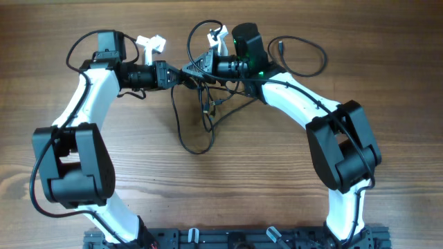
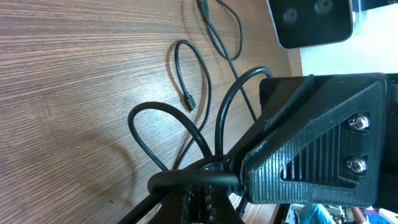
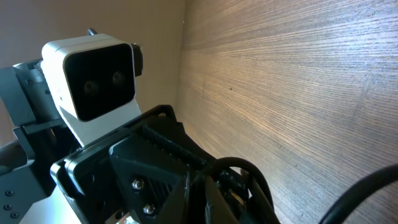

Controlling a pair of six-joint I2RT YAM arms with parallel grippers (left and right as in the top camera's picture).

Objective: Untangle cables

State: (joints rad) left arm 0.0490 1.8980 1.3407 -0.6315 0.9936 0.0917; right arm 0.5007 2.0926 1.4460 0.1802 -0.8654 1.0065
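Note:
The cables (image 1: 197, 114) are thin black cords that hang in loops from where my two grippers meet tip to tip at the back of the table. Small plugs dangle in the middle. My left gripper (image 1: 182, 74) is shut on a strand; in the left wrist view the cable (image 2: 193, 180) bends across its fingertips at the left gripper (image 2: 211, 196). My right gripper (image 1: 192, 68) faces it, shut, with a cable loop (image 3: 249, 171) arching over the right gripper (image 3: 233, 199). Another cable (image 1: 308, 55) lies loose in a loop behind the right arm.
The right gripper's ribbed black body (image 2: 317, 149) fills the left wrist view, with its white camera (image 2: 311, 22) above. The left arm's white camera (image 3: 93, 74) stands close in the right wrist view. Bare wood table (image 1: 228, 187) lies in front of the cables.

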